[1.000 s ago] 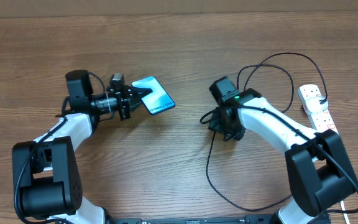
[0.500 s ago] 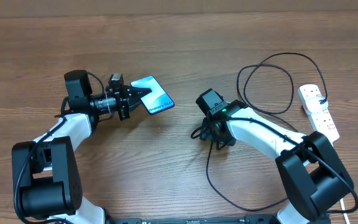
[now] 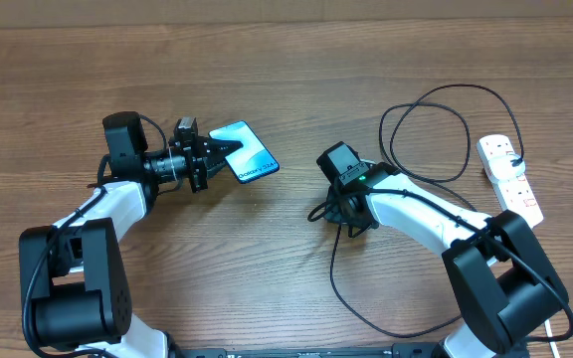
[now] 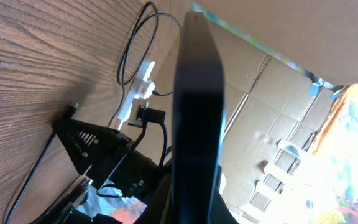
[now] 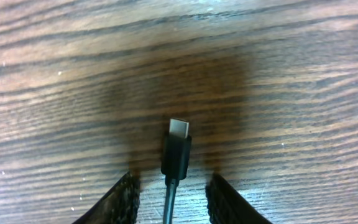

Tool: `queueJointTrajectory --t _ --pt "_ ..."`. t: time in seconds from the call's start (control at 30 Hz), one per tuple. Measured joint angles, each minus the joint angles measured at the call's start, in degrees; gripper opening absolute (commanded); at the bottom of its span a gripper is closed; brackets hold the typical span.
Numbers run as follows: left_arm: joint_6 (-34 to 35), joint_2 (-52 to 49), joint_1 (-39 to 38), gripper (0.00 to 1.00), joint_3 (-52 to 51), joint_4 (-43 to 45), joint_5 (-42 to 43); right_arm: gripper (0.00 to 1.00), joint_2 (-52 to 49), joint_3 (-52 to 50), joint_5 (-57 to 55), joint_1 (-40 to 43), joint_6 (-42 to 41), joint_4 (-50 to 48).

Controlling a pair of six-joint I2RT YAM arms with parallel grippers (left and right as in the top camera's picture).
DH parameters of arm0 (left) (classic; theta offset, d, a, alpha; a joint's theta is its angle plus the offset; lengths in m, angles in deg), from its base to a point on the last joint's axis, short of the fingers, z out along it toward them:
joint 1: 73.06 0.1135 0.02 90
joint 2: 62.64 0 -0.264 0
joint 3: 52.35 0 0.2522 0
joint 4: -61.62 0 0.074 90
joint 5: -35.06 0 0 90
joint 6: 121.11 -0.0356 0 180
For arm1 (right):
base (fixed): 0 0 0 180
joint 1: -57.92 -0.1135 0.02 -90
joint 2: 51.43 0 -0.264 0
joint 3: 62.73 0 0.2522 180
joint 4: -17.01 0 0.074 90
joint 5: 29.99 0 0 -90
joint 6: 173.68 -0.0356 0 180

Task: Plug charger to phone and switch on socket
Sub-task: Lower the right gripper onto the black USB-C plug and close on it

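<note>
The phone (image 3: 248, 153), its blue-cyan screen facing up, is lifted at the left of the table, and my left gripper (image 3: 214, 156) is shut on its near end. In the left wrist view the phone (image 4: 197, 106) shows edge-on as a dark slab. The charger (image 3: 332, 264) is a thin black cable looping across the right side. Its connector tip (image 5: 176, 148) lies flat on the wood. My right gripper (image 5: 173, 182) points down over it, open, one finger on each side of the cable with a gap to both. The white socket (image 3: 510, 171) lies at the far right.
The wooden table (image 3: 286, 60) carries the cable's big loops (image 3: 463, 149) between my right arm and the socket. In the left wrist view the socket (image 4: 139, 87) and my right arm (image 4: 95, 146) appear beyond the phone. Cardboard walls stand behind the table.
My right gripper has moved left and nearer the phone, dropped onto the connector tip, and its jaws have narrowed around the cable. The left gripper and phone have stayed put.
</note>
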Motion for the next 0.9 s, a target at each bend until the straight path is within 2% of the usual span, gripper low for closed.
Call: queueJointTrajectory --t 0.1,0.17,0.2,0.47,0.67,0.9 --pt "0.0 0.0 0.0 0.04 0.0 0.0 0.0 0.2 0.1 -0.2 -0.2 0.0 0.9 -0.3" --pt "0.0 0.0 0.0 0.04 0.0 0.0 0.0 0.06 0.1 -0.2 -0.3 0.0 1.2 -0.5" --pt "0.0 0.0 0.0 0.04 0.0 0.0 0.0 0.04 0.1 -0.3 -0.3 0.0 1.1 -0.6" --pt "-1.0 0.0 0.0 0.04 0.0 0.0 0.0 0.04 0.2 0.1 1.3 0.7 2.5 0.3" --pt "-6.0 0.0 0.0 0.04 0.0 1.0 0.3 0.04 0.5 4.5 13.4 5.1 8.5 6.1" --pt "-6.7 0.0 0.0 0.04 0.1 22.4 5.7 0.04 12.2 8.1 28.4 6.2 19.1 12.4"
